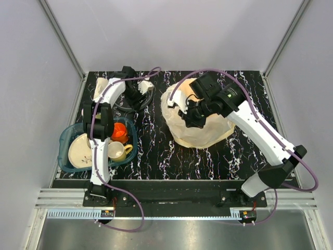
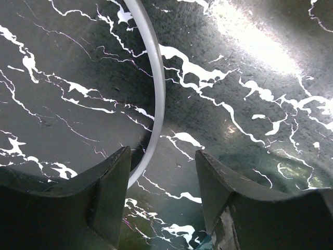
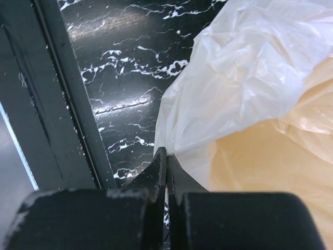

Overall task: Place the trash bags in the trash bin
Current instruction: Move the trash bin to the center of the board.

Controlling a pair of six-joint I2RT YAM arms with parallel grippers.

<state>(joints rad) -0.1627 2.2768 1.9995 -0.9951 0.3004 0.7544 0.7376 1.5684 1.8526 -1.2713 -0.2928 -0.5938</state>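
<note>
Evidently the right gripper [image 3: 166, 154] clamps the edge of the trash bags [image 1: 193, 121], likely to pull the film over the trash bin [image 1: 208, 136] beneath, toward the right edge of the table [image 1: 156, 151]. The left gripper [image 2: 162, 153] hangs with jaws parted and empty.

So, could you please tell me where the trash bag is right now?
In the top view, the trash bag lies draped over the trash bin right of centre, under the right gripper, well away from the teal tray on the left.

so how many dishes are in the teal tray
3: cream plate on the left, yellow mug near right, orange cup far right; the left arm may hide more.
</note>
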